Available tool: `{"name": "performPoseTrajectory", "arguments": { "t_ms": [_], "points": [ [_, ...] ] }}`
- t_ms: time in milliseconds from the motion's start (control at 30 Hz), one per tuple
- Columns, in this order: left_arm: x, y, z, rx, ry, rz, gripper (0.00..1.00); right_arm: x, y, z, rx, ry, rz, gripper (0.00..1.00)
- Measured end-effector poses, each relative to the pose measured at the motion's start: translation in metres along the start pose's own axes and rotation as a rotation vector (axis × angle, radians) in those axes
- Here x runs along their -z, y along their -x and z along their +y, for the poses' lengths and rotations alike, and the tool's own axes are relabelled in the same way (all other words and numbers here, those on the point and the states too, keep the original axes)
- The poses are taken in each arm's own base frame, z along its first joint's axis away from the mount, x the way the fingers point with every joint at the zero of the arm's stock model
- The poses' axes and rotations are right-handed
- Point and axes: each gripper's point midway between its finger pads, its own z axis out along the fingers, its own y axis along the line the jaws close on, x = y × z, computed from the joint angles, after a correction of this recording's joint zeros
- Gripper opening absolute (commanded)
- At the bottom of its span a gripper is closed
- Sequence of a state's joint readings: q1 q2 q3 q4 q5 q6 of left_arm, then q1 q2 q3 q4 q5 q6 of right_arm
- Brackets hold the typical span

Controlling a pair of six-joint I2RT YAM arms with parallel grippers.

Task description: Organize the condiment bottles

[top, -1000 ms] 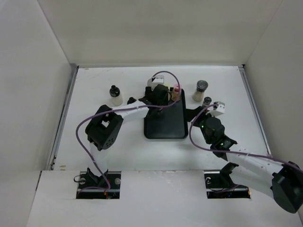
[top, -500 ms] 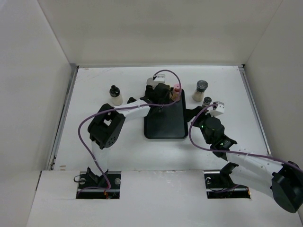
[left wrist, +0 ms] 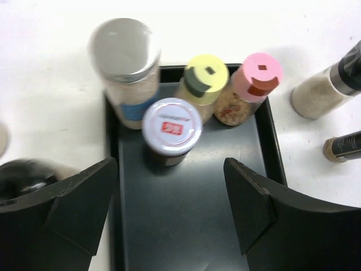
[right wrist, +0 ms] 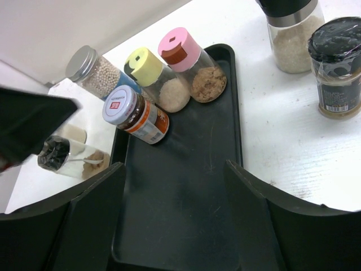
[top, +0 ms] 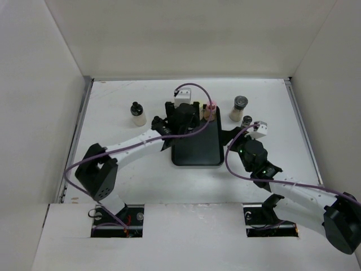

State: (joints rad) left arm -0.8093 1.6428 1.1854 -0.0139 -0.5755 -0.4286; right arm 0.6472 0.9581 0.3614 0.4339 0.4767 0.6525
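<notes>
Currently, my left jaws and right jaws both stand apart, empty. Four condiment bottles cluster at the far end of the black tray (left wrist: 186, 226): silver-capped jar (left wrist: 125, 51), yellow-capped shaker (left wrist: 206, 76), pink-capped shaker (left wrist: 256, 76), white-lidded jar (left wrist: 171, 125). On the bench (top: 113, 164), the grey-capped shaker (top: 240, 106) and dark-capped jar (top: 246, 121) stand right of it, the two black-capped bottles (top: 137, 114) left.

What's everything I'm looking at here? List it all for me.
Tray: one, black, table centre.
Silver-capped jar: one, pale contents, tray's far left corner.
Yellow-capped shaker: one, pale contents, tray's far end.
Pink-capped shaker: one, brown contents, tray's far right corner.
White-lidded jar: one, red label on lid, on tray nearer than those.
Black-capped bottles: two, beige and brown contents, on table left of tray.
Grey-capped shaker: one, beige contents, right of tray.
Dark-lidded jar: one, brown contents, beside that shaker.
Table: one, white.
Left hand: one, black, open, above tray.
Right hand: one, black, open, near tray's right side.
</notes>
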Motion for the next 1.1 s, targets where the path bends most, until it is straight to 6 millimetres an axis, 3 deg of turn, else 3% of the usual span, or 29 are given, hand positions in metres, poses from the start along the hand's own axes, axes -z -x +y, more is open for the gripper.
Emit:
{"name": "performPoseTrajectory", "arguments": {
  "t_ms": [67, 167, 300, 367, 767, 900, 1000, 1100],
  "points": [
    [0.015, 0.008, 0.018, 0.015, 0.029, -0.031, 0.76, 0.0, 0.0, 0.0, 0.002, 0.0, 0.0, 0.63],
    [0.032, 0.015, 0.057, 0.036, 0.104, -0.056, 0.81, 0.0, -0.001, 0.0, 0.002, 0.0, 0.003, 0.61],
    [0.034, 0.018, 0.103, 0.063, 0.209, -0.061, 0.86, -0.003, -0.009, -0.004, 0.013, -0.011, 0.024, 0.72],
    [0.029, 0.013, 0.116, 0.066, 0.238, -0.046, 0.86, -0.004, -0.012, -0.005, 0.018, -0.014, 0.035, 0.78],
    [-0.016, -0.042, 0.146, 0.032, 0.309, 0.096, 0.77, -0.006, -0.025, -0.008, 0.035, -0.017, 0.075, 0.81],
    [-0.021, -0.05, 0.146, 0.025, 0.308, 0.114, 0.63, -0.006, -0.025, -0.007, 0.035, -0.011, 0.079, 0.81],
    [-0.021, -0.051, 0.144, 0.025, 0.301, 0.117, 0.41, -0.006, -0.026, -0.007, 0.035, -0.011, 0.08, 0.83],
    [-0.02, -0.05, 0.141, 0.023, 0.295, 0.115, 0.32, -0.005, -0.024, -0.006, 0.033, -0.008, 0.076, 0.87]
  ]
}}
